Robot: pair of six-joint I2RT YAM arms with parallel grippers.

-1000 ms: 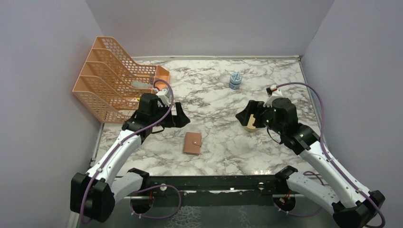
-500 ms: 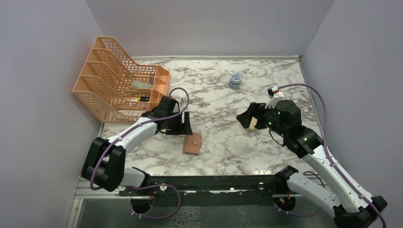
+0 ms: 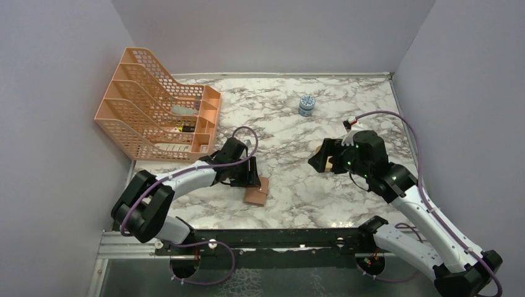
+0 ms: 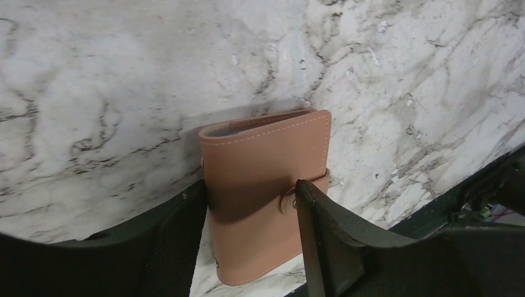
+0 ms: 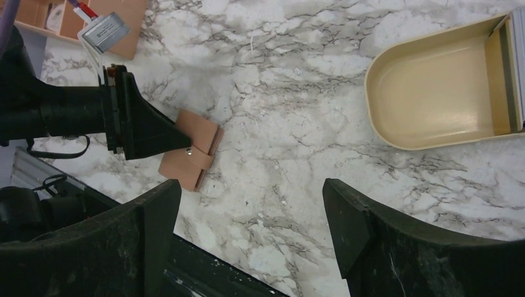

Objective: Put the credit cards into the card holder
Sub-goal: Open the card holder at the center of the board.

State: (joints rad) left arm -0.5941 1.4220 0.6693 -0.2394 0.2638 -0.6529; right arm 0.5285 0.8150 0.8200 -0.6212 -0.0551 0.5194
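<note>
While reaching over the card holder [image 4: 266, 148] near the surface's [image 4: 111, 80] front edge with left jaws half-narrowed — pressing down or not, cannot tell — and right jaws wide and empty, seemingly securing it; next calls for pinning and unsnapping it.

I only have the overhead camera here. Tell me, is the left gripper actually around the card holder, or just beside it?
Observer: Neither, it's over it. In the left wrist view one of the left gripper's fingertips is over the card holder's cover, though I cannot tell whether it presses down.
Operator: Is the holder opened yet?
Observer: No, its strap is snapped across the closed cover.
Operator: What's the tan thing hidden behind the right gripper?
Observer: A beige tray with a grey block at one end; no card shows in it.
</note>
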